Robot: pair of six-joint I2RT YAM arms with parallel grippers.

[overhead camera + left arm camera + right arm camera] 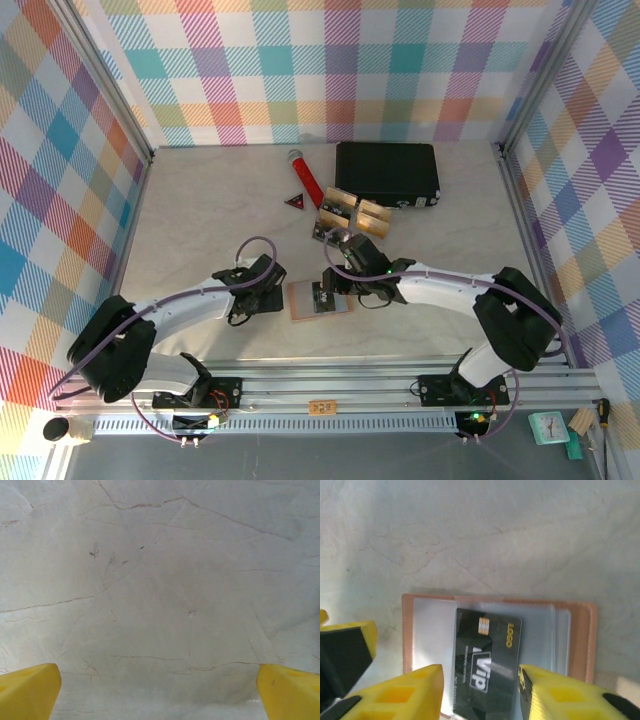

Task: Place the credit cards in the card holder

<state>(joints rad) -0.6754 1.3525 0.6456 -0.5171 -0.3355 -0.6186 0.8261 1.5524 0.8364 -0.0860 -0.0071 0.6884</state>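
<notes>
The card holder (300,301) lies open on the table, a reddish-brown wallet (580,635) with clear sleeves. A black credit card (487,660) with a chip and "VIP" print rests on those sleeves, slightly askew. My right gripper (481,672) straddles the card's near end. Its right finger touches the card's edge, while a strip of sleeve shows beside the left finger. From above, the right gripper (345,285) sits at the holder's right side. My left gripper (160,695) is spread wide and holds nothing. It hovers over bare table just left of the holder (268,290). Gold-tan credit cards (340,205) stand in a tray further back.
A clear compartment tray (352,214) sits behind the holder, with a dark card (324,234) at its front left. A big black case (387,170) lies at the back. A red triangle (295,202) and a red stick (303,175) lie left of the tray.
</notes>
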